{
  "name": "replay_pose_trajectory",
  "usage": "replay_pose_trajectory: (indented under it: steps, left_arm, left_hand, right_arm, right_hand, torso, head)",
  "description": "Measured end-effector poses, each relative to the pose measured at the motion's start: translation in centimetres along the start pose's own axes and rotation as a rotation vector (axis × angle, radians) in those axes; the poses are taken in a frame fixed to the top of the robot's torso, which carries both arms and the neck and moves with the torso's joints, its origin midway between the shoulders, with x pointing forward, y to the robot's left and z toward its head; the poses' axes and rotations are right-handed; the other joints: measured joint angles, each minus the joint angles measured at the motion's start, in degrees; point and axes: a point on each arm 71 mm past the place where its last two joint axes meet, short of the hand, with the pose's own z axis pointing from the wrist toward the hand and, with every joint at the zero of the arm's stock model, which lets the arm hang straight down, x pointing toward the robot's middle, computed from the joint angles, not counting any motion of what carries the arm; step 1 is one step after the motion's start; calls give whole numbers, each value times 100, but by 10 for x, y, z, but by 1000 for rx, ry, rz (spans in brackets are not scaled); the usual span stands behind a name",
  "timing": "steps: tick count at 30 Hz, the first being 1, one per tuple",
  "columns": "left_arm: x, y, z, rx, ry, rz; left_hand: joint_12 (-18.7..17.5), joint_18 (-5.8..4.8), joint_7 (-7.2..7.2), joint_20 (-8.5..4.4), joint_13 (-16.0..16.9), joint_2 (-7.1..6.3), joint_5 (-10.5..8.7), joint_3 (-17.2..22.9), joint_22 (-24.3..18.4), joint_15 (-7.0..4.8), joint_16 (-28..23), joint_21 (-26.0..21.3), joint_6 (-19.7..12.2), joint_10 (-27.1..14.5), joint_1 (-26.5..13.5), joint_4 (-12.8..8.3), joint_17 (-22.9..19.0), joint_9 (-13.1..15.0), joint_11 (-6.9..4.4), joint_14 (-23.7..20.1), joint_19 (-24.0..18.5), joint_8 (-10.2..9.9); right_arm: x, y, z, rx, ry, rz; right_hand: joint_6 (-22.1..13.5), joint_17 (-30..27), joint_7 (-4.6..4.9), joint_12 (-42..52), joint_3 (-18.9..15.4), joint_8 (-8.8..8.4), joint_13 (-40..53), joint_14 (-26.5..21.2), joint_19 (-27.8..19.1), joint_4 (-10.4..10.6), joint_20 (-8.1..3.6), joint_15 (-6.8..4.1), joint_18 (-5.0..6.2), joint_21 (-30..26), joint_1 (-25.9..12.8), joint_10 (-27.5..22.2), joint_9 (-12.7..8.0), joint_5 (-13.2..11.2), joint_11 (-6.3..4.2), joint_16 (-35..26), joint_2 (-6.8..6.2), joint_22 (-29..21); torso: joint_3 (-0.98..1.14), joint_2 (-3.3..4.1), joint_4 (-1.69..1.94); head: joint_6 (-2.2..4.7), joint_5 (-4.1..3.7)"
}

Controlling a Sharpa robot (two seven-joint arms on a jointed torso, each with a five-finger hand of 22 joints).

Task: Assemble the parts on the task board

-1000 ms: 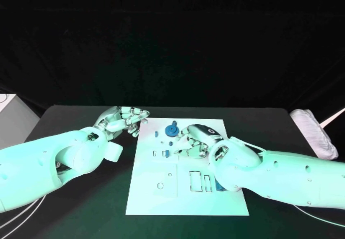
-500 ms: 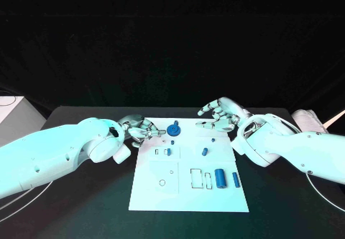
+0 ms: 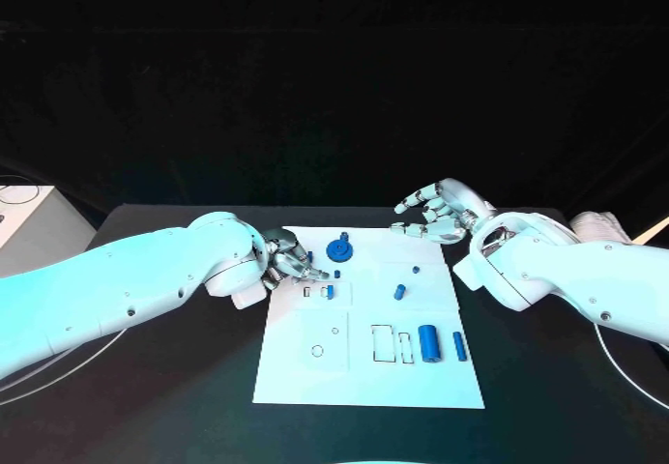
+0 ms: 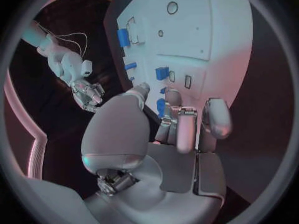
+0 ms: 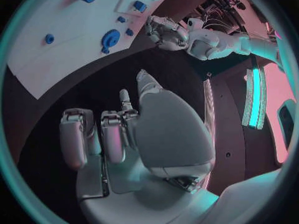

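Note:
The white task board (image 3: 365, 372) lies mid-table. On it sit a round blue part (image 3: 339, 252), small blue parts (image 3: 328, 290) (image 3: 399, 290) and two blue cylinders (image 3: 429, 343) near the right edge. My left hand (image 3: 293, 264) hovers at the board's far left edge, fingers bent toward the small parts, and I see nothing held in it. In the left wrist view its fingers (image 4: 181, 129) point at a blue part (image 4: 162, 73). My right hand (image 3: 435, 215) is raised beyond the board's far right corner, fingers loosely curled and empty. The right wrist view shows its fingers (image 5: 93, 134) well off the board (image 5: 37, 50).
The black table (image 3: 154, 387) surrounds the board. A white box (image 3: 35, 227) stands at the far left edge, and a pale bundle (image 3: 606, 224) lies at the far right. Several empty rectangular slots (image 3: 382, 343) mark the board's middle.
A second ago my right hand lay over the board's middle; it has lifted away to the far right corner. My left hand has come from the far left onto the board's edge.

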Motion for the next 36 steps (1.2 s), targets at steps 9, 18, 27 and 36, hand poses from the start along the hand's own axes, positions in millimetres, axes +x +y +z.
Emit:
replay_pose_trajectory:
  steps: [9, 18, 27, 36]
  left_arm:
    - [2, -12, 9, -39, 15, 67]
    - [5, -23, 13, -45, 38, 99]
    - [9, -27, 16, -55, 73, 126]
    - [13, -29, 18, -61, 101, 146]
  left_hand:
    - [33, 1, 0, 23, 45, 72, 0, -32, 51, 0, 0, 22, 0, 0, -72, 1, 0, 55, 0, 0, 23, 36]
    - [54, 1, 0, 41, 52, 98, 0, -48, 76, 0, 0, 22, 0, 0, -144, 17, -1, 95, 0, 0, 41, 68]
    - [54, 0, 0, 41, 52, 98, 0, -64, 100, 0, -24, 44, 0, 1, -144, 0, -2, 118, 0, 0, 40, 90]
    - [59, 1, 0, 41, 56, 98, 0, -64, 127, 0, -24, 44, 0, 1, -144, 0, -2, 153, 0, 0, 40, 116]
  right_arm:
    - [1, 0, 2, 6, 6, 13]
    - [3, 0, 4, 10, 14, 15]
    - [4, 0, 5, 13, 21, 14]
    - [5, 0, 6, 15, 25, 14]
  right_hand:
    - [0, -1, 0, 0, 0, 0, 0, 0, 0, 0, 0, 0, 54, 0, 0, 0, 0, 30, 0, 0, 0, -1]
    - [0, -1, 0, 0, 0, 0, -1, 0, 0, 0, 0, 0, 89, 0, 0, 0, 0, 30, 0, 0, 0, -1]
    - [0, -2, 0, 0, 15, 0, -1, 0, 0, -15, 0, 0, 88, 0, 0, 0, -5, 30, 0, 0, 0, -2]
    - [0, -2, 0, 0, 31, 0, -1, 0, 0, 0, -1, 0, 88, 0, 0, 0, -5, 64, -1, 0, 0, -3]
  torso:
    - [2, 9, -10]
    - [-4, 15, -9]
    - [-7, 23, 0]
    - [-10, 27, -1]
  head:
    - [-14, 12]
    - [-26, -12]
    - [-42, -31]
    - [-65, -49]
